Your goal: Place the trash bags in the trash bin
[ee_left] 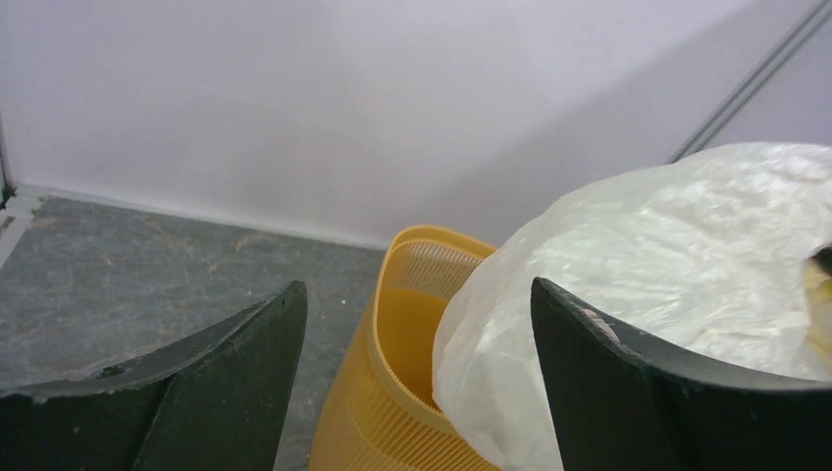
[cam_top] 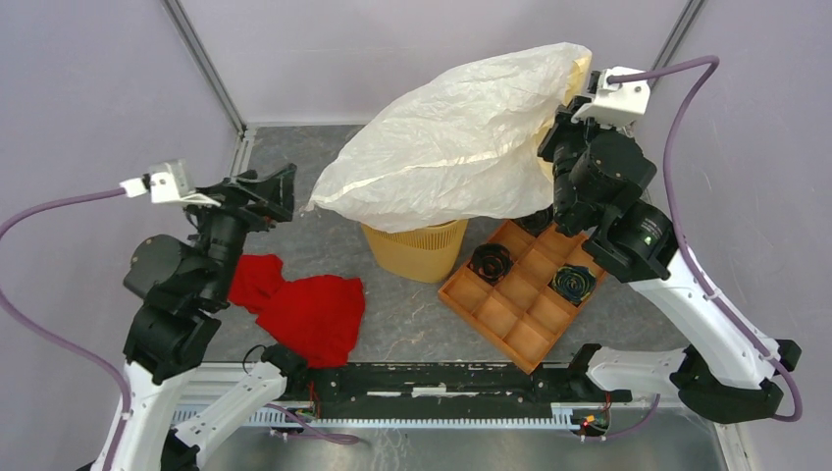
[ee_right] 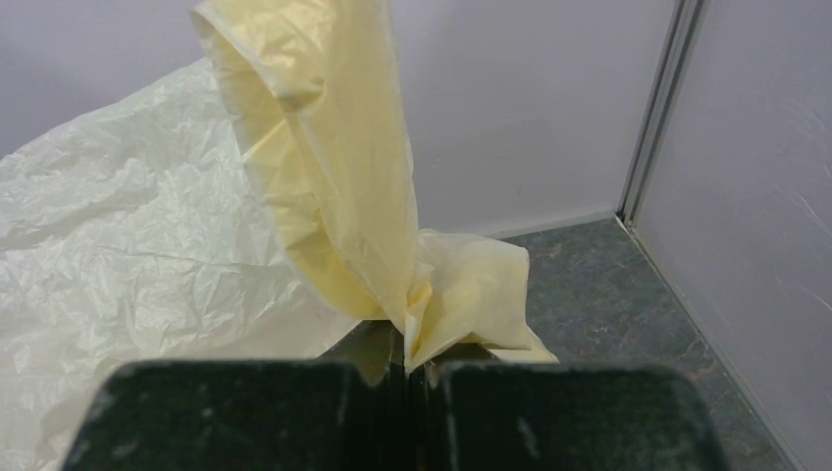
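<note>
Top external | bag (cam_top: 451,137) hides bin (cam_top: 417,250) mouth | right end effector (ee_right: 407,371) pinches bag | left end effector (ee_left: 417,299) apart

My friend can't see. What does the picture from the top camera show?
The right gripper holds a big, crinkly white trash bag up in the air above the orange-yellow trash bin. The left gripper hovers to the left, and a red cloth and an orange-brown compartment tray lie on the table.

Bag (cam_top: 461,147) in the air above the bin (cam_top: 417,253), its right end in the right gripper (cam_top: 561,128), left gripper (cam_top: 280,188) apart to the bag's left, tray (cam_top: 520,299) just right of the bin, cloth (cam_top: 306,306) on the table (cam_top: 412,329) to the bin's left
</note>
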Tool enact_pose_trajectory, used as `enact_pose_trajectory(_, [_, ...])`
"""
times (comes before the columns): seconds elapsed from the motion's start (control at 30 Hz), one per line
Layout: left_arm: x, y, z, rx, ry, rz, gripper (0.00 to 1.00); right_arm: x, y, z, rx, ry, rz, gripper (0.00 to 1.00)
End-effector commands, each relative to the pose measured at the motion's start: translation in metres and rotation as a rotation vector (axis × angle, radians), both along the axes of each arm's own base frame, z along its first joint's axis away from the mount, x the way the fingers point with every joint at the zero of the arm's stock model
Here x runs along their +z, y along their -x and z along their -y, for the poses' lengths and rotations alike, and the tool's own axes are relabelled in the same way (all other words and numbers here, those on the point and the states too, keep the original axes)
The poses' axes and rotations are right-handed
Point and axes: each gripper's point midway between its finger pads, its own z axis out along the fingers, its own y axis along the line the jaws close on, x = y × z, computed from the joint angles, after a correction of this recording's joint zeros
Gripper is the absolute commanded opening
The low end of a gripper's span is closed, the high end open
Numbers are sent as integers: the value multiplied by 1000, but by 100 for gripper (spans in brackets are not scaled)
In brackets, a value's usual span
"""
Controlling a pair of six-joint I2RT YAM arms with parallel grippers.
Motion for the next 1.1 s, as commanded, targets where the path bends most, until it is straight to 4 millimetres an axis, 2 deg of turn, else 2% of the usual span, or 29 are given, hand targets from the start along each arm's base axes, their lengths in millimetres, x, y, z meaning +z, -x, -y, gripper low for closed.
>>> enact_pose_trajectory(0.0, [22, 6, 6, -50, -67, 55, 88, 1, -5, -11, 44, 54, 21, 1])
enact_pose_trajectory(0.07, [21, 12, 42, -242, -132, 91, 87, 0, -6, -12, 45, 61, 18, 1])
enact_pose_trajectory(0.13, [10, 16, 72, -399, -184, 110, 87, 0, -8, -16, 55, 65, 18, 0])
enact_pose_trajectory(0.23, [-13, 0, 89, -440, -180, 50, 78, 5, -9, -26, 105, 64, 32, 0])
enact_pose_trajectory(0.33, [-25, -22, 106, -467, -160, -5, 67, 14, -10, -39, 181, 101, 55, 1])
enact_pose_trajectory(0.5, [-36, -73, 132, -450, -158, -123, 56, 21, -9, -61, 299, 142, 95, 0])
enact_pose_trajectory(0.6, [-52, -102, 151, -457, -167, -224, 50, 26, -7, -66, 330, 136, 115, 1])
enact_pose_trajectory(0.77, [-79, -138, 178, -474, -132, -367, 45, 32, -8, -76, 371, 129, 152, 1])
enact_pose_trajectory(0.83, [-86, -146, 184, -472, -111, -402, 45, 29, -13, -80, 359, 141, 148, 1])
enact_pose_trajectory(0.9, [-82, -148, 183, -459, -108, -418, 48, 22, -24, -83, 322, 165, 112, 0])
enact_pose_trajectory(0.97, [-70, -143, 174, -436, -124, -404, 56, 15, -32, -86, 299, 206, 64, 0])
enact_pose_trajectory(1.07, [-51, -129, 152, -378, -160, -341, 74, 3, -39, -87, 271, 261, 18, 0])
